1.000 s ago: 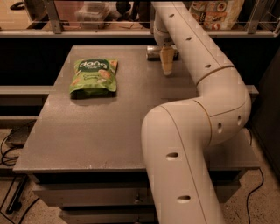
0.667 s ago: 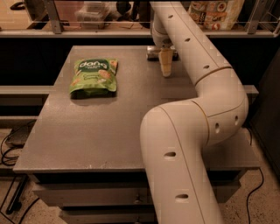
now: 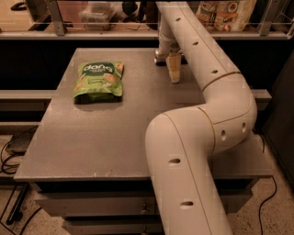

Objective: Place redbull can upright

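We note the tabletop [image 3: 115,133]: grey, matte, seen from its near edge, which we take as 6 o'clock.

The white arm [image 3: 183,151] rises from about 5 o'clock, bends at a thick elbow off the right side, then runs back toward 12 o'clock.

The hand [image 3: 173,73] sits at roughly 12 to 1 o'clock, close to the far edge. It points down, and its pale tan tip is at or just above the surface. We cannot tell whether the hand is spread, pressed together or pinching anything; the arm and the angle hide that.

The can [image 3: 159,56] is behind the hand's near finger and near the far edge. We see only a small shiny silver end with something dark behind it. It seems to lie on its side with that end facing 9 o'clock, though we are not sure. We cannot make out contact between can and hand.

A green snack bag [image 3: 98,81] lies flat at about 10 o'clock, well apart from the hand, label up.

Beyond the far edge runs a shelf [image 3: 115,33] with printed packets [image 3: 225,13] at 1 o'clock.

Dark cables [image 3: 10,151] lie on the floor past 8 o'clock.
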Action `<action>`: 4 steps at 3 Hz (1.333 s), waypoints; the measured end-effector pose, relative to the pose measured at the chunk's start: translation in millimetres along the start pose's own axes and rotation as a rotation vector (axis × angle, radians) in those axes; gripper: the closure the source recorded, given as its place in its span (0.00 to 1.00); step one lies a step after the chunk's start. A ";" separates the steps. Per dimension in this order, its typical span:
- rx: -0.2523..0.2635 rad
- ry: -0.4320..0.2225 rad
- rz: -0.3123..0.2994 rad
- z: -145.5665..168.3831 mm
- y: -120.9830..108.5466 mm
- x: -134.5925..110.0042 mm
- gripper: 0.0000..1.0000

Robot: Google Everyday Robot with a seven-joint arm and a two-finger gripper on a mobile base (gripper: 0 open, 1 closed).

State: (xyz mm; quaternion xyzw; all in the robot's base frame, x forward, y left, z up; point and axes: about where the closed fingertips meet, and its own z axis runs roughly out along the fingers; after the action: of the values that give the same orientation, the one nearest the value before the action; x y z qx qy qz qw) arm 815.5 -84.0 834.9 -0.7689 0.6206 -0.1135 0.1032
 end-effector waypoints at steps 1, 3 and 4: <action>0.000 0.000 0.000 -4.1 -1.2 0.2 0.41; 0.001 0.000 0.000 -11.7 -0.7 -0.5 0.87; 0.038 0.014 0.003 -19.8 -8.9 0.5 0.89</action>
State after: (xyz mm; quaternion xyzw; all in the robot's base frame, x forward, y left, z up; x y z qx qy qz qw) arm 817.9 -83.0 856.5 -0.7650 0.6203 -0.1304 0.1136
